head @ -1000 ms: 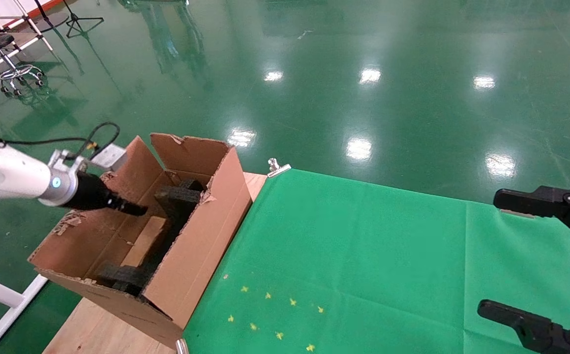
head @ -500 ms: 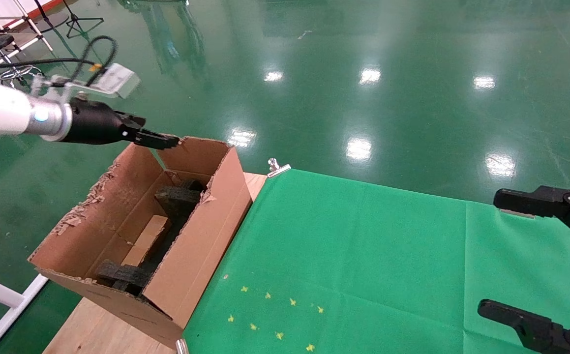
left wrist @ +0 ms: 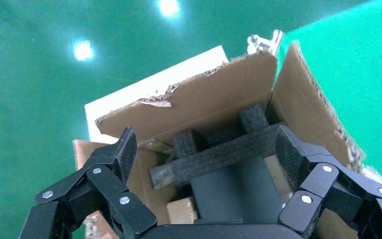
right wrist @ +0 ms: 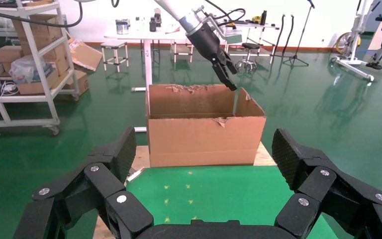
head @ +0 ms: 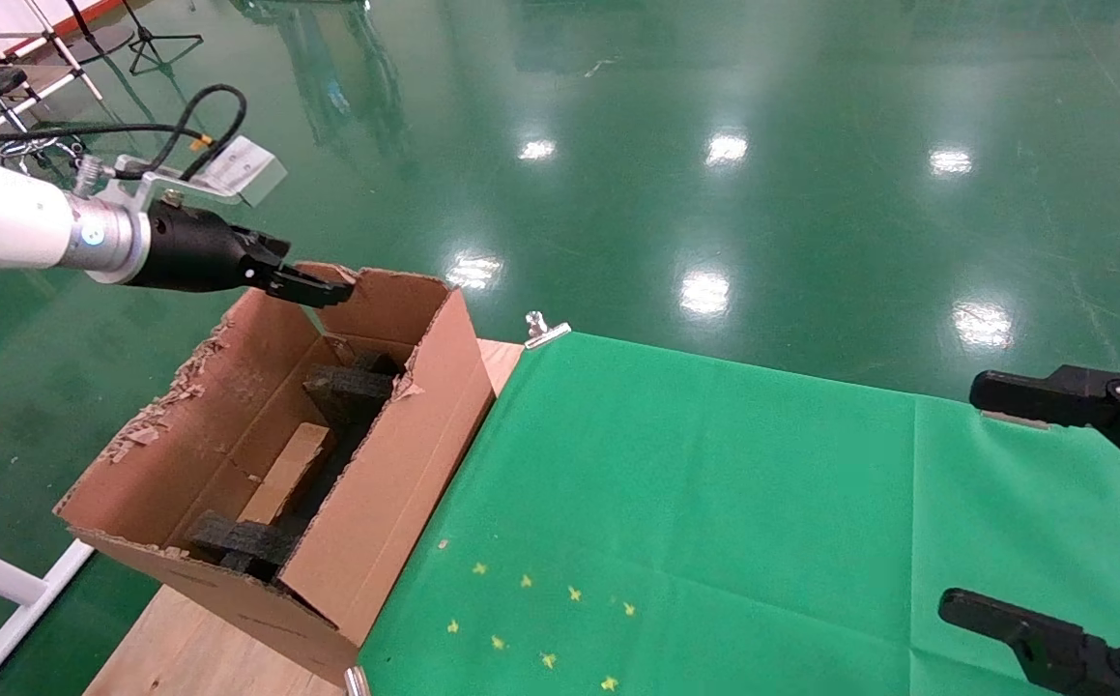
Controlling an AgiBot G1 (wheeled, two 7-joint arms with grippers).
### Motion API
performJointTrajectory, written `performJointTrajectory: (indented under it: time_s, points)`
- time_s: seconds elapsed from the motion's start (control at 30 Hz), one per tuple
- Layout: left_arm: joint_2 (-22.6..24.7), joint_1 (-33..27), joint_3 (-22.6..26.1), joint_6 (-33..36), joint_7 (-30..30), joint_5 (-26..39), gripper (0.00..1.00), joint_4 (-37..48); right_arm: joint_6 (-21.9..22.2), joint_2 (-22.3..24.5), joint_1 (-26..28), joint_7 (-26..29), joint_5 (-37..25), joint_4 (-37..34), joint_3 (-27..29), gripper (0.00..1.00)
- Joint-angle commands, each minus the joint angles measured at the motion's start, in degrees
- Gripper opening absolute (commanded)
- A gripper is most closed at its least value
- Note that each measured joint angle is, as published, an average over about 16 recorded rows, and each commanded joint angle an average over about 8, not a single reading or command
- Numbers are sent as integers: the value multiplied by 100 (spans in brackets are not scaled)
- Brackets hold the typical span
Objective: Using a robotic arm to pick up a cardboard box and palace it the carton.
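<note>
Fingers spread wide and holding nothing, the left hand (head: 313,286) hovers over the far rim of the ragged corrugated carton (head: 381,483), where the slim brown cardboard box (head: 287,473) lies lengthwise between black foam blocks (head: 347,390), its long axis running near-to-far.

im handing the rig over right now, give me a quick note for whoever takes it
Left gripper: open, empty, raised above the carton's far left corner.
Right gripper: open, empty, parked over the green cloth at the right.
Cardboard box: lying inside the carton between the black foam blocks.
Done: box is in the carton and released.
Left: by the look of it, only parking the left arm.
</note>
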Motion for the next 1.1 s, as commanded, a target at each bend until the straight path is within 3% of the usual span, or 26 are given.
performJointTrajectory:
  time_s: [0.03,1.1]
  points:
    - [-8,56,-49,28,24,-61,100,-54,0,0,0,0,0,0,0,100]
    - [-409,2549,-2148,1368,1000,-2767,100,-2843,0,1,1,-1,1,-1,-2,100]
